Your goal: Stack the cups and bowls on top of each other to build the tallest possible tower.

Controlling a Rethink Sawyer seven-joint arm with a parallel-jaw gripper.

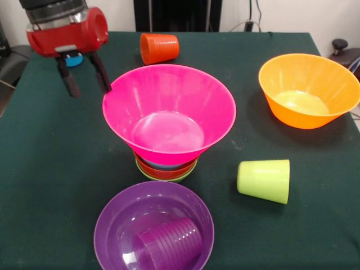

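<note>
While the dark green table (45, 185) lies bare along its left edge and across its near right corner, the middle is crowded with plastic ware. Open cloth also runs between the pink bowl (169, 112) and the large yellow-orange bowl (308, 90), which sits close to the right edge, toward the far right corner.

Up by the far left corner, the red and black arm (67, 28) hangs over the table, its gripper (84, 76) spread apart, two dark fingers (68, 79) pointing down with clear space between them. They hold nothing. One finger stands just beside the pink bowl's rim; whether it touches cannot be told. A small blue shape (73, 60) shows behind the fingers, too hidden to identify.

At the centre stands the tower (166, 152): the large pink bowl upright on top of nested small bowls, of which green, orange-red and blue rims show beneath it.

Six bowls can be counted: three small ones in the stack, the pink one, the yellow-orange one, and a wide purple bowl (112, 225) at the near edge. Three cups are plainly seen: an orange cup (159, 48) on its side near the far edge, a lime green cup (264, 180) on its side right of the tower, and a purple cup (169, 244) lying inside the purple bowl.
</note>
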